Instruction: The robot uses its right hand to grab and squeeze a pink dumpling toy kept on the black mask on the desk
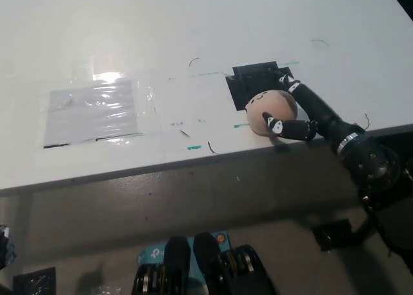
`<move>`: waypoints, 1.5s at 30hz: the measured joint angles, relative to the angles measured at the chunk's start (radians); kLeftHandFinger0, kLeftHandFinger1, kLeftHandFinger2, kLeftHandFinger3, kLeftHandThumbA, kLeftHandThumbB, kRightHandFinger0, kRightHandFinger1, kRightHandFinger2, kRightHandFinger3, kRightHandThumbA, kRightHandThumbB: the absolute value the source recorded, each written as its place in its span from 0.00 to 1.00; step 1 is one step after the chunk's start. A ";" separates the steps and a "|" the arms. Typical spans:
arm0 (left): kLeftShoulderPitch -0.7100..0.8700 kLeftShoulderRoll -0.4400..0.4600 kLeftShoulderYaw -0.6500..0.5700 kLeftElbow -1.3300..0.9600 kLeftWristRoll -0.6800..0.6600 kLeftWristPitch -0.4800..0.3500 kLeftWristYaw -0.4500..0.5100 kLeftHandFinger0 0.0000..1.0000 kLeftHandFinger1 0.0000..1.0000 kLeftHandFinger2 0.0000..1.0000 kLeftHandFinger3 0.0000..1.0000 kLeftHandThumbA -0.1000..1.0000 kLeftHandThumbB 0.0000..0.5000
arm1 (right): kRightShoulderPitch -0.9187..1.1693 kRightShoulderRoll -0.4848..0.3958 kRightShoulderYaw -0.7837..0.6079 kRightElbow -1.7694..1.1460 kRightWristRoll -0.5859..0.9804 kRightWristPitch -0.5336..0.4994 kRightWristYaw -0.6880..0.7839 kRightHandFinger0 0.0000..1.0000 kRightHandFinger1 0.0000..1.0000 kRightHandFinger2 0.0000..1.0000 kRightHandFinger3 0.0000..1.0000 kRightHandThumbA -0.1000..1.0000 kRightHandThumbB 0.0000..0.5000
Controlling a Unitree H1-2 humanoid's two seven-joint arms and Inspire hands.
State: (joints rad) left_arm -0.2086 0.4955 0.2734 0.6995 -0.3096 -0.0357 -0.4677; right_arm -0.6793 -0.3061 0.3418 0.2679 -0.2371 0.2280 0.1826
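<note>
At the desk's [97,159] near edge, the right hand [298,114] was open round the pink dumpling toy [271,109] from its 3 o'clock side, fingers not yet closed on it. A soft, light, yielding body was judged, best gripped across its rounded flanks. A small drawn face was seen on top. The black mask [251,81] lay beneath, toward 12 o'clock.

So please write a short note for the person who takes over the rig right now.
Right hand: black, open around the pink dumpling toy, fingers beyond it and thumb on its near side, so the grab is not yet made.
Left hand: only partly in view, at the left edge.
Toy sits on the black mask near the front edge of the white desk, not lifted.
Left to do: it is not squeezed yet; finish the grab and squeeze.
</note>
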 measured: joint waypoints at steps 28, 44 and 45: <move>-0.028 0.005 -0.002 0.000 0.002 -0.001 -0.012 0.00 0.00 0.07 0.08 0.97 1.00 | -0.140 0.158 0.025 0.454 -0.125 -0.229 -0.108 1.00 1.00 1.00 1.00 0.35 0.55; -0.042 0.003 -0.004 0.016 0.002 -0.009 -0.012 0.00 0.01 0.06 0.07 0.97 1.00 | -0.122 0.114 0.119 0.514 -0.273 -0.446 -0.330 0.00 0.35 0.71 0.38 0.00 0.00; -0.042 0.001 -0.004 0.016 0.002 -0.009 -0.012 0.00 0.01 0.08 0.09 0.96 1.00 | -0.118 0.116 0.117 0.516 -0.277 -0.455 -0.351 0.00 0.29 0.64 0.41 0.00 0.02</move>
State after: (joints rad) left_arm -0.2509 0.4969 0.2698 0.7154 -0.3073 -0.0450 -0.4801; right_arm -0.7968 -0.1899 0.4590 0.7844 -0.5143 -0.2269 -0.1680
